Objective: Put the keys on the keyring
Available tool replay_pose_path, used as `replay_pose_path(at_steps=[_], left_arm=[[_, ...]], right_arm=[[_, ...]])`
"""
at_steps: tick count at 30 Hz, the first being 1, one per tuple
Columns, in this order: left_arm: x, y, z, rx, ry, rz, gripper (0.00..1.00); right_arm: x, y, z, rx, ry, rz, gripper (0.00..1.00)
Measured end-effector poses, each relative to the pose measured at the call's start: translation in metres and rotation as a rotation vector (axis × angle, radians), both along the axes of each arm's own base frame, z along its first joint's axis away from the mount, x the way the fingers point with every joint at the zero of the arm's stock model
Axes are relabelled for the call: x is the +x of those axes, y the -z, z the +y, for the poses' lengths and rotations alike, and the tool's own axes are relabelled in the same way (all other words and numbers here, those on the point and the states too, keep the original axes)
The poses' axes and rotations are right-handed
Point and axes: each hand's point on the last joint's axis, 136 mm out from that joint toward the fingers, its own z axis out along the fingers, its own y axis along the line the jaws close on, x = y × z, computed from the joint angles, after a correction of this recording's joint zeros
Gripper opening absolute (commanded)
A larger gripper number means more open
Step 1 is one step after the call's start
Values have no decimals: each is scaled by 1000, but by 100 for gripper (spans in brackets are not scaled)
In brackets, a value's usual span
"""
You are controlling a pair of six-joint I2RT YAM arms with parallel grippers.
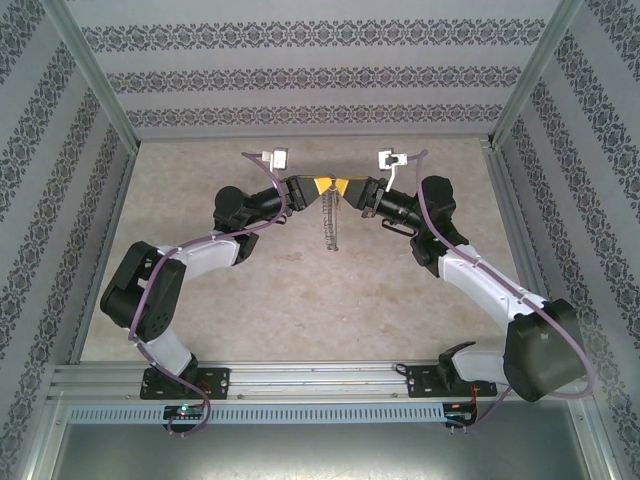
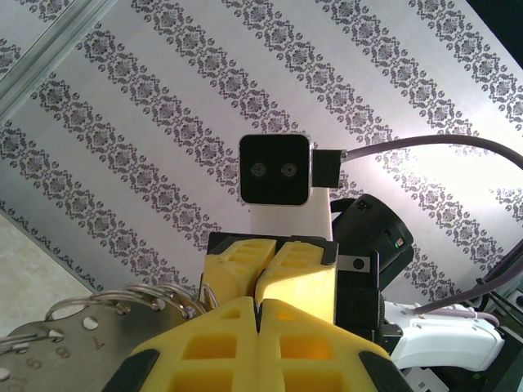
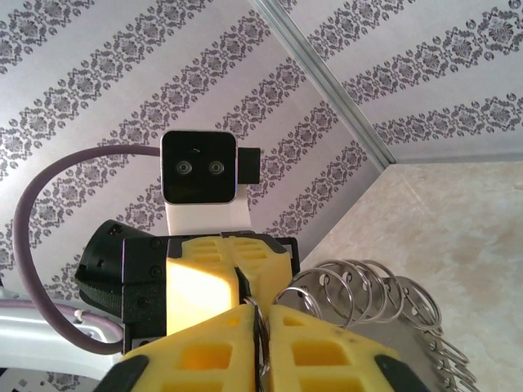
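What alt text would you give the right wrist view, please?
The right gripper is shut on a wire of the keyring, whose grey loops fan out beside it. The left gripper faces it closely, before a patterned wall.

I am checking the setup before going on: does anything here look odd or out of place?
No. The keyring is a flat metal plate with rings along its edge, trailing from where the two grippers meet. The right gripper is shut on one loop; the left gripper is shut beside the loops.
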Motion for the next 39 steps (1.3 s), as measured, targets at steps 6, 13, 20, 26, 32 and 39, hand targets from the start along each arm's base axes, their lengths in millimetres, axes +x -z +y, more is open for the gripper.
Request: replay_pose_path(at_steps=[6, 13, 20, 26, 32, 39], left_arm=[[0, -1, 0, -6, -2, 2, 0], [1, -1, 1, -5, 0, 4, 24], [14, 3, 22, 45, -42, 3, 38], [14, 3, 26, 180, -45, -19, 42], [10, 12, 21, 343, -6, -45, 41], [-1, 33, 19, 425, 69, -14, 35]], right_arm=[[-1, -2, 1, 0, -11, -8, 0], [-3, -1, 0, -8, -26, -14, 0], [4, 14, -10, -47, -54, 16, 0], [6, 24, -8, -84, -124, 38, 0], [-4, 25, -2, -115, -216, 18, 0], [-4, 40, 3, -130, -269, 48, 0]])
